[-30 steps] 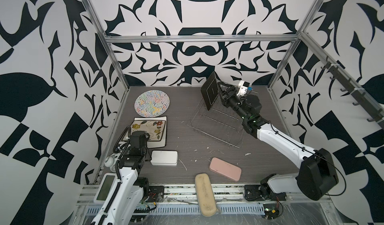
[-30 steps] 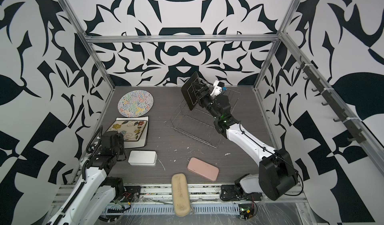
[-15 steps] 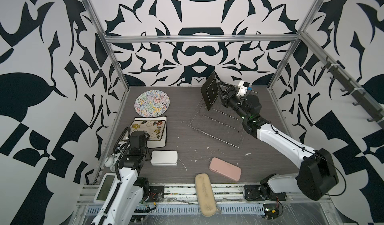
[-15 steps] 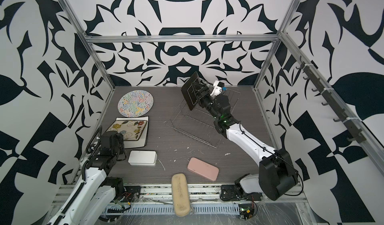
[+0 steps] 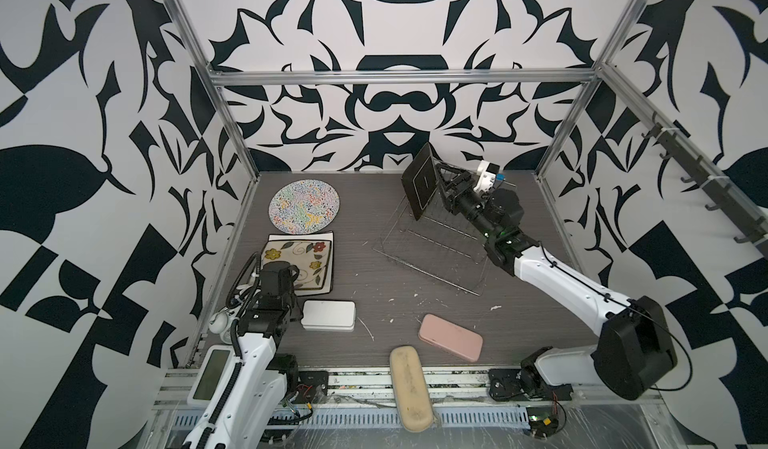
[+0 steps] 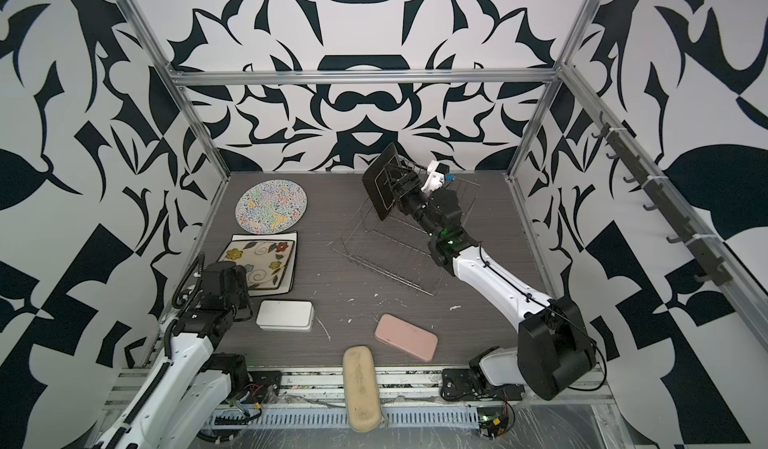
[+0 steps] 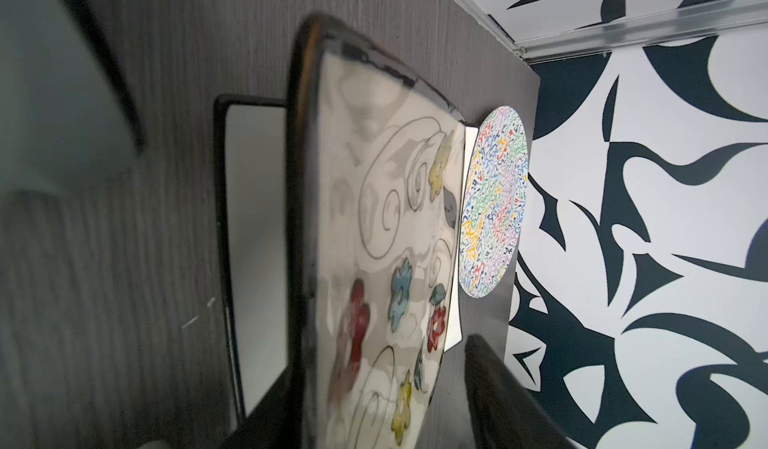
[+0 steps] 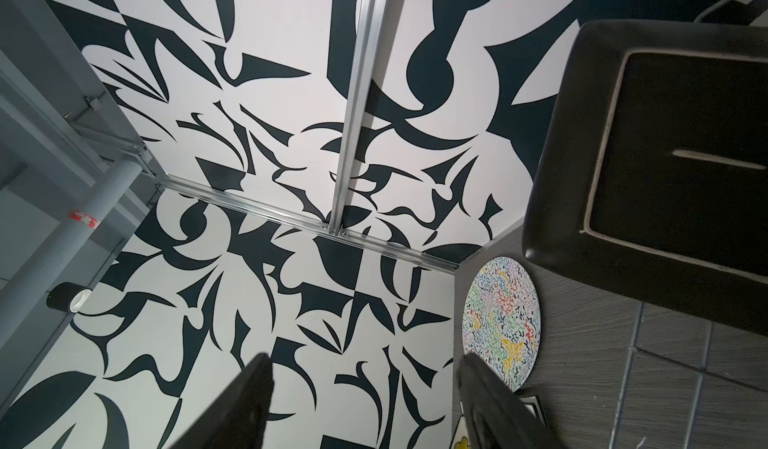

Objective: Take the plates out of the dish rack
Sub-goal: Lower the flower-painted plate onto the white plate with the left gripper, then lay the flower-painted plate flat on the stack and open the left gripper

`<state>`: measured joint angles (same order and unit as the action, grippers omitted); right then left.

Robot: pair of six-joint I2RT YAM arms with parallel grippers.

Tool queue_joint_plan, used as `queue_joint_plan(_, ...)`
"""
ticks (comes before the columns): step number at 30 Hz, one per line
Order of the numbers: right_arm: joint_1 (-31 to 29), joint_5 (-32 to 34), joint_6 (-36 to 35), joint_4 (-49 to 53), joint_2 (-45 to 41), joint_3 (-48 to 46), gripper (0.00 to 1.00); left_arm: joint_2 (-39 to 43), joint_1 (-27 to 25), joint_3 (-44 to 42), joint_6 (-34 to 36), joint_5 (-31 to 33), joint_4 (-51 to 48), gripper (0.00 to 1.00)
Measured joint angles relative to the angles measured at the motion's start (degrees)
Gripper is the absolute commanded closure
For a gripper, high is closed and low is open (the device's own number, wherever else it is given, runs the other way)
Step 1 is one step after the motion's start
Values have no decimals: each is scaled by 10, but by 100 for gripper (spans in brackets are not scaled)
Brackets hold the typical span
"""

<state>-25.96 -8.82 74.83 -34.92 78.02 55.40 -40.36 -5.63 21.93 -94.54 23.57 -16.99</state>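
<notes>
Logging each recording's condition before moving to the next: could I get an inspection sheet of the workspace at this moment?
Surface: grey wood-grain table, scattered white flecks.
Job's things: black plate stands in the dish rack; round squiggle plate lies flat; flowered plate lies on a white dark-rimmed plate.
Clutter: white tin, pink case, beige case overhanging the front edge.
Grippers: left gripper open, astride the flowered plate's rim; right gripper open, empty, beside the black plate.
Cables: black loops at the left arm's wrist; loose wires below the front edge.
Surroundings: patterned walls, aluminium frame, hook rail.
</notes>
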Motion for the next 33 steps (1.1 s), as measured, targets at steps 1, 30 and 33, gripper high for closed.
queue_joint_plan(1, 0, 0, 0, 0, 0, 0, 26, -2, 0, 0, 0, -1, 0, 36)
queue_joint_plan(30, 3, 0, 0, 1, 0, -4, 26, -83, 0, 26, -6, -21, -28, 7)
queue_joint_plan(33, 4, 0, 0, 1, 0, -4, 26, -89, 0, 39, -6, -22, -37, 4)
